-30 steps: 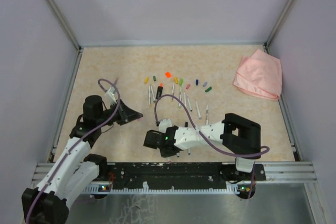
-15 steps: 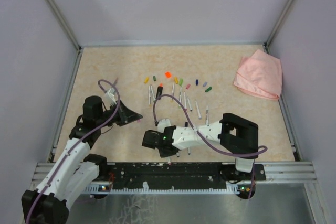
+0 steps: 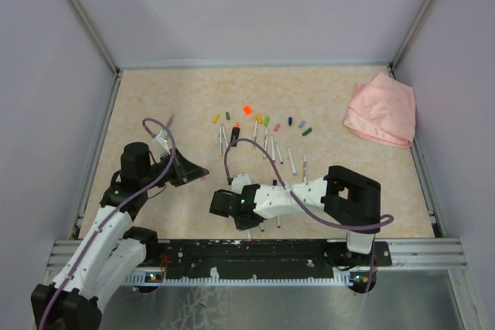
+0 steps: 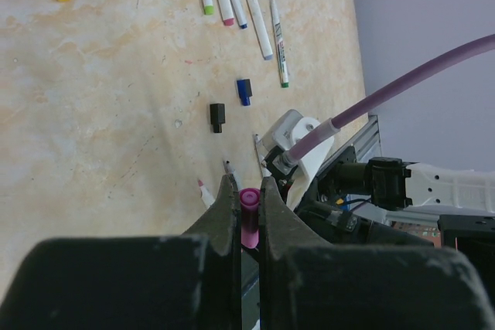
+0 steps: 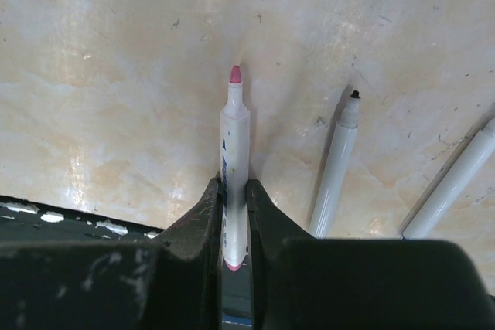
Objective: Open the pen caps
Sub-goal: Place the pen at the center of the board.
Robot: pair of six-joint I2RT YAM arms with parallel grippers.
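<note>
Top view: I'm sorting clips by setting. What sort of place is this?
Probably a lab robot cell: a beige table boxed in by plain lilac walls, aluminium rail at the near edge, markers laid out.

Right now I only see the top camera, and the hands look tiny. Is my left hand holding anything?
Observer: Yes. The left wrist view shows the left hand pinching a pink cap.
Operator: And my right hand?
Observer: The right hand is shut on a white pen with a bare pink tip and no cap on.
Operator: What's beside that pen?
Observer: A black-tipped pen, also uncapped, lies apart from it, outside the grip.
</note>
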